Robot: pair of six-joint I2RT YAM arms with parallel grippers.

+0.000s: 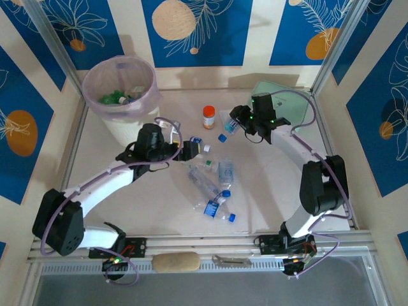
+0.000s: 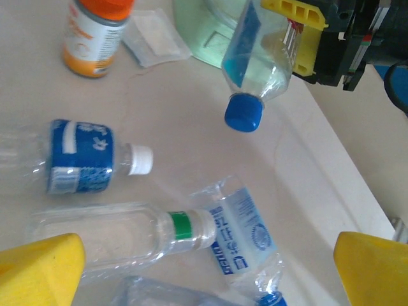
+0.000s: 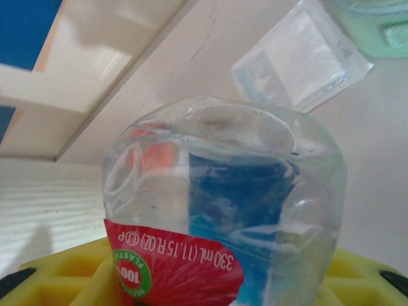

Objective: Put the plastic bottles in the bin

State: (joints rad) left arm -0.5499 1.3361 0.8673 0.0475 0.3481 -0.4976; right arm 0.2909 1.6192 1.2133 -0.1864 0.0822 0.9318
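My right gripper is shut on a clear plastic bottle with a blue label, which hangs cap down above the table. In the right wrist view that bottle sits crushed between my yellow fingers. From the left wrist I see the same bottle and its blue cap. My left gripper stands open and high over loose bottles: a green-banded clear one, a flattened blue-label one and a white-capped one. The bin, pink-lined, stands far left.
An orange-capped jar stands mid-table. A mint green container lies at the back right, with a clear plastic packet beside it. More bottles lie toward the near edge. Frame posts border both sides.
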